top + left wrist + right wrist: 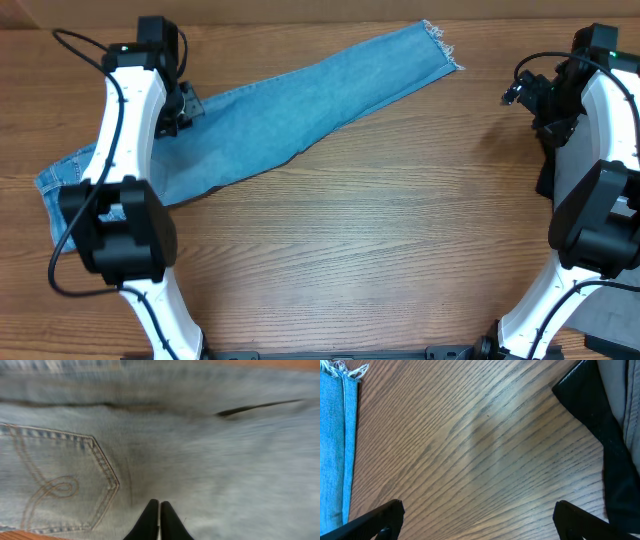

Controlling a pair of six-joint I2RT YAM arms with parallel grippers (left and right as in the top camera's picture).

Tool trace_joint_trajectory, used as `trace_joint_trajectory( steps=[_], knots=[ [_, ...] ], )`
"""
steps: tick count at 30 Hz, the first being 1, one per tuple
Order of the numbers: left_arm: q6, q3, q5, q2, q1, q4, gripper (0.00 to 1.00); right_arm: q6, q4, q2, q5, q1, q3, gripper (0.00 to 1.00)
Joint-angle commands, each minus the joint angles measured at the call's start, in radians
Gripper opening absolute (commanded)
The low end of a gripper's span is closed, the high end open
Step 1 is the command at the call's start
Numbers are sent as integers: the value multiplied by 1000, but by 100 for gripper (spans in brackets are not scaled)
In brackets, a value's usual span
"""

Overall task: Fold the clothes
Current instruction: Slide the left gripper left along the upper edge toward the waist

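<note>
The jeans [290,115] lie slantwise across our table's [380,250] far-left part, with the hem at the far edge. Our left jaws sit closed over them; our right jaws gape wide.

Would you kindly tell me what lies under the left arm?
The jeans, near their waist end; the arm hides part of that denim from overhead.

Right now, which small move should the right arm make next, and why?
Probably move the right gripper over to the frayed hem of the jeans. Its jaws stand open above the table, apart from the hem, while the left gripper is shut near the pocket.
</note>
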Motion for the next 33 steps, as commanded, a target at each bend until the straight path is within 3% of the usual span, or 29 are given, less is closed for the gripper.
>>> trace_joint_trajectory(
  steps=[1, 5, 7, 14, 19, 22, 28, 29, 30, 31, 33],
  knots=[
    [-8, -15, -14, 111, 31, -22, 17, 5, 3, -23, 10, 1, 16, 100],
    [-8, -15, -13, 196, 52, -26, 13, 5, 3, -23, 10, 1, 16, 100],
    [-8, -15, -13, 225, 64, -25, 4, 5, 3, -23, 10, 1, 16, 100],
    [26, 13, 58, 189, 76, -31, 4, 5, 3, -23, 10, 1, 16, 100],
    [24, 62, 137, 65, 74, -45, 4, 5, 3, -23, 10, 1, 16, 100],
    [6, 74, 153, -44, 75, -46, 8, 5, 3, -23, 10, 1, 16, 100],
    [7, 74, 47, -175, 77, -97, 18, 5, 3, -23, 10, 1, 16, 100],
    [7, 74, 51, -190, 78, -111, 23, 5, 3, -23, 10, 1, 16, 100],
    [6, 74, 59, -198, 78, -122, 50, 5, 3, -23, 10, 1, 16, 100],
    [7, 74, 75, -204, 78, -139, 100, 5, 3, -23, 10, 1, 16, 100],
    [7, 74, 77, -203, 78, -161, 100, 5, 3, -23, 10, 1, 16, 100]
  ],
)
